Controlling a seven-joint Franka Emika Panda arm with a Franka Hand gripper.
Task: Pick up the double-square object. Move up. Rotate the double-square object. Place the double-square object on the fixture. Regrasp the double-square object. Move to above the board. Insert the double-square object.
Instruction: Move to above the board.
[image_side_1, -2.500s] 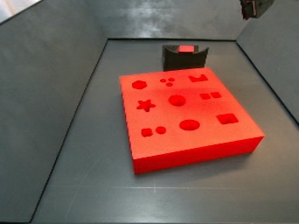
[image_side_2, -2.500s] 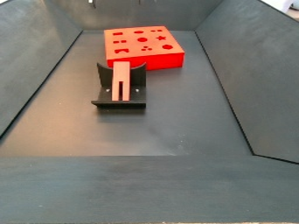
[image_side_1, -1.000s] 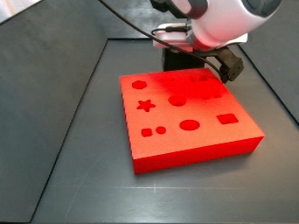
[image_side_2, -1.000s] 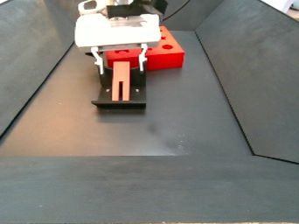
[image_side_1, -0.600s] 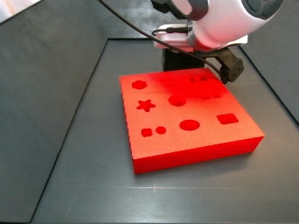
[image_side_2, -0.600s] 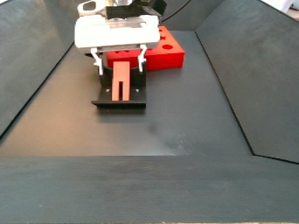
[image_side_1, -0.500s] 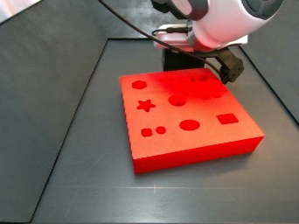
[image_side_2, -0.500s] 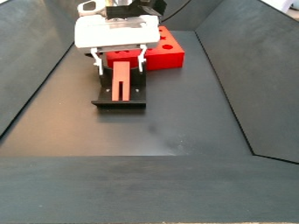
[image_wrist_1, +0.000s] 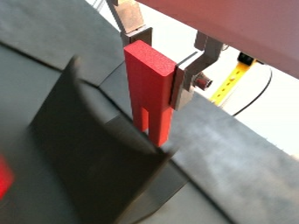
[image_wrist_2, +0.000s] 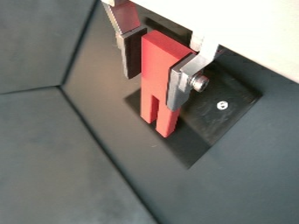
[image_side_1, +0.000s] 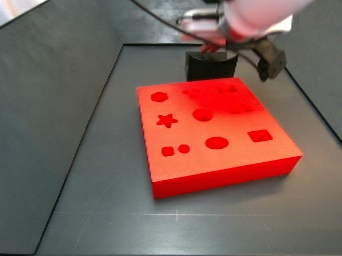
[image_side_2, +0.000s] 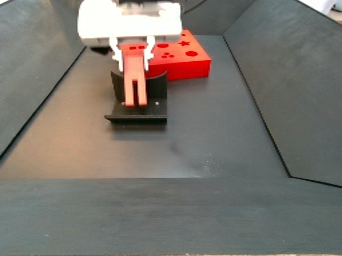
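My gripper (image_side_2: 135, 58) is shut on the double-square object (image_side_2: 136, 82), a slim red block with a slot in its lower end. Both wrist views show the silver fingers (image_wrist_2: 177, 83) pressed on its two long sides, with the gripper (image_wrist_1: 159, 68) near its upper end. The block (image_wrist_1: 152, 98) hangs upright right over the dark fixture (image_side_2: 135, 112); whether its lower end touches the fixture I cannot tell. In a side view the gripper (image_side_1: 254, 55) hovers above the fixture (image_side_1: 210, 66), and the arm hides the block's upper end. The red board (image_side_1: 214, 135) with shaped cut-outs lies just beside the fixture.
The fixture's base plate (image_wrist_2: 219, 112) with a screw lies under the block. Dark sloping walls (image_side_2: 40, 90) enclose the grey floor (image_side_2: 187, 150). A corner of the board (image_side_2: 187, 58) shows behind the arm.
The gripper has risen above the fixture with the double-square object in it. Two and a half seconds ago the arm was away and the block rested on the fixture.
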